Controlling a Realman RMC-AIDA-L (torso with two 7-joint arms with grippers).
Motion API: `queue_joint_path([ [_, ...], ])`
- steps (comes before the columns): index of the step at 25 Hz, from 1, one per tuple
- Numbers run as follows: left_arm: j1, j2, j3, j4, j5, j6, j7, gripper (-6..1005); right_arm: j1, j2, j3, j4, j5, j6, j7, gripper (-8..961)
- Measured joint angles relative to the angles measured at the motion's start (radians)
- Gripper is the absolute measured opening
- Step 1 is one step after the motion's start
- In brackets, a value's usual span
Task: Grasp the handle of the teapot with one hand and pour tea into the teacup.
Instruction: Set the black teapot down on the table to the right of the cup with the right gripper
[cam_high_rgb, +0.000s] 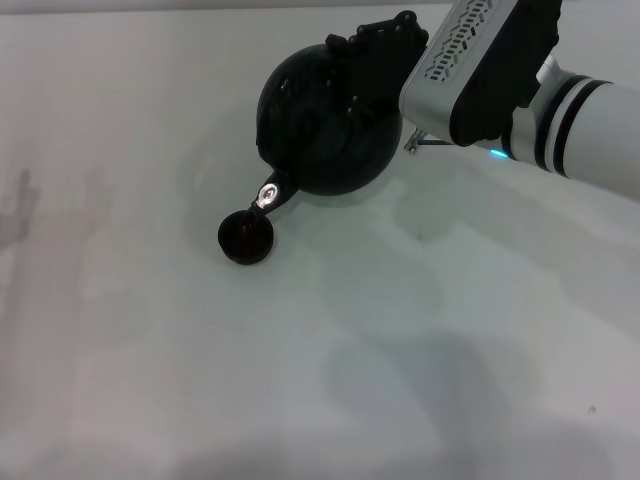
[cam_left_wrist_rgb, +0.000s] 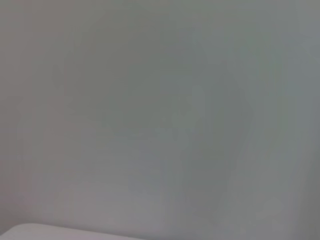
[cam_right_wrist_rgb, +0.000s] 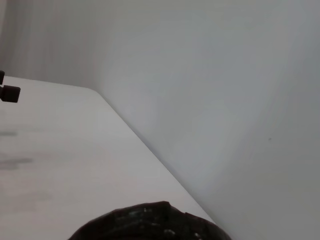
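While teapot (cam_high_rgb: 325, 130) is tipped by right gripper (cam_high_rgb: 375, 45), spout tip (cam_high_rgb: 268, 195) is held over teacup (cam_high_rgb: 246, 237); gripper is closed on teapot.

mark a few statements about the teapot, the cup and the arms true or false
1. The teapot is tipped with its spout over the teacup. True.
2. The right gripper is at the top of the teapot. True.
3. The teacup stands on a saucer. False: it sits straight on the white table.
4. The left arm holds the teacup steady. False: no left arm shows in the head view, and nothing touches the cup.
5. The teapot is white. False: it is black.
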Motion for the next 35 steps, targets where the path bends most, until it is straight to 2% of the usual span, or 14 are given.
queue_joint_path([
  [25, -0.002, 0.002, -0.005, 0.005, -0.003, 0.001, 0.000, 818, -0.003, 0.000, -0.026, -0.012, 0.001, 0.039, -0.063, 178],
  [35, -0.005, 0.002, -0.004, 0.005, -0.002, 0.002, 0.000, 818, -0.010, 0.000, -0.029, -0.012, 0.056, 0.029, -0.052, 177],
])
